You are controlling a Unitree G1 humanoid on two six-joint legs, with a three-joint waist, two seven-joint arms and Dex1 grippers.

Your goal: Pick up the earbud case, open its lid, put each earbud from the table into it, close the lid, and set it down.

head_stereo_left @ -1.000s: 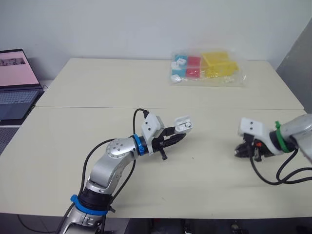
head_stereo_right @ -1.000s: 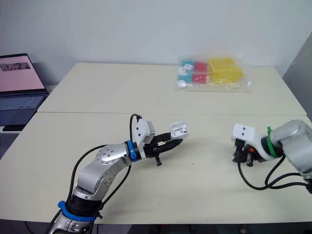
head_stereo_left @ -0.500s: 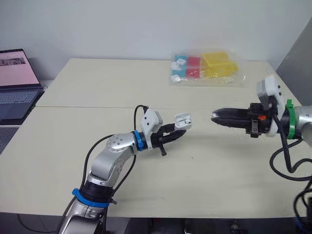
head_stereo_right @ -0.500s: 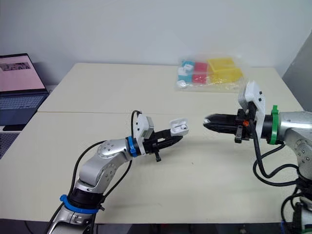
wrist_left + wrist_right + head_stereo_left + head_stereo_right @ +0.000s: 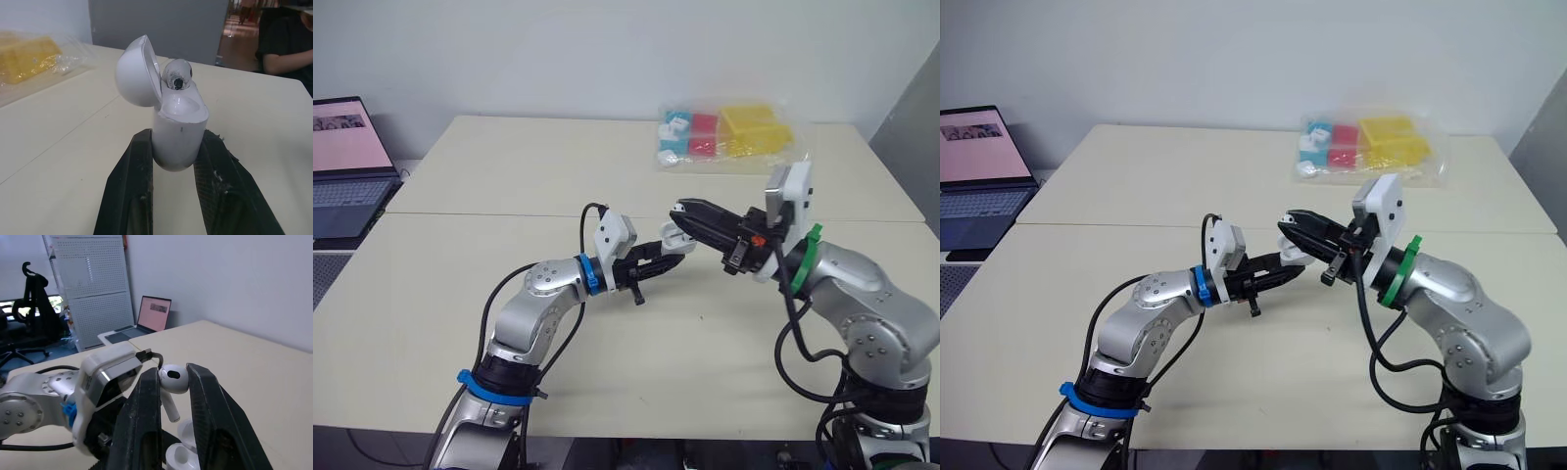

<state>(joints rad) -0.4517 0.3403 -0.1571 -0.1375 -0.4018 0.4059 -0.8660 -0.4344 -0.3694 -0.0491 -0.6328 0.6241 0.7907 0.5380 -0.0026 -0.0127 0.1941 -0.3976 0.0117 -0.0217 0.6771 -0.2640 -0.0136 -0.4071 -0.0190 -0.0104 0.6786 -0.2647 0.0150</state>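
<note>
Left pincer [image 5: 666,259] pinching smooth white rounded case [image 5: 178,139], domed lid [image 5: 134,78] standing open, 1 glossy earbud [image 5: 176,74] sitting inside. Right pincer [image 5: 172,373] pinching stemmed earbud [image 5: 173,382] just above.

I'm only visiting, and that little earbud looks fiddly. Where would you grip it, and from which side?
I'd say by its rounded head, pinched from both sides, as the right gripper holds the earbud now. That leaves the thin stem free and pointing toward the open case, ready to slide in.
</note>
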